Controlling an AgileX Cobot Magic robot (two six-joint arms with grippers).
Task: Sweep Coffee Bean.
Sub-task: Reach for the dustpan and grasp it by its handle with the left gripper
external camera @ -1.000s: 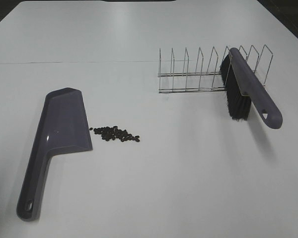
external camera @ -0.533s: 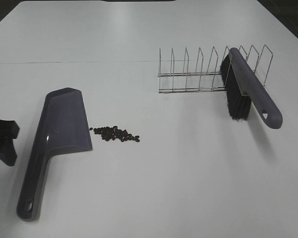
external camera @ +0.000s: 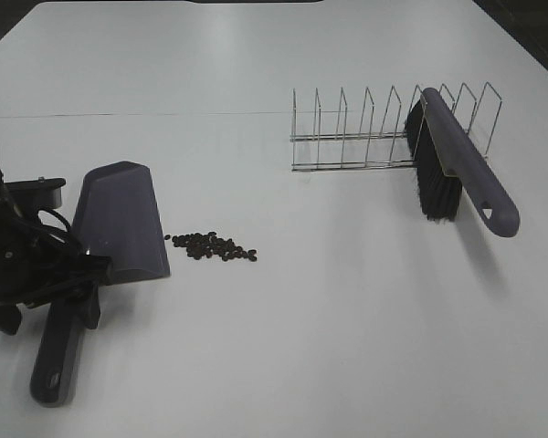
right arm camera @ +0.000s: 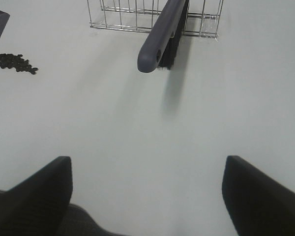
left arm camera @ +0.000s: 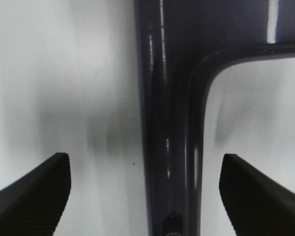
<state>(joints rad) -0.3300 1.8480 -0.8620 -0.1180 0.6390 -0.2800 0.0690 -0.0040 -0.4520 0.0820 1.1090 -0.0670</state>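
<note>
- Straddling the handle of the dustpan [external camera: 119,219], the left gripper [external camera: 47,313] is seen at the left edge of the table [external camera: 347,328], low over the surface.
- Its jaws are spread wide: in the left wrist view one dark finger is shown on each side of the handle, with white table visible between each finger and the plastic, so nothing is gripped.
- The dustpan is laid flat, with its handle pointed toward the near left corner and its wide pan toward the far side.
- The coffee beans [external camera: 215,246] are gathered in a small, loose heap on the table just beside the right-hand edge of the pan, on the side toward the middle of the table.
- The brush [external camera: 461,164] is propped at a tilt in a slot near the right end of the wire rack [external camera: 356,141], with its black bristles turned down to the table and its handle jutting out toward the near right.
- The brush and rack are placed well apart from the beans.
- The right gripper [right arm camera: 147,196] is shown only in its own wrist view, with its jaws spread and only bare table between them, well short of the brush.
</note>
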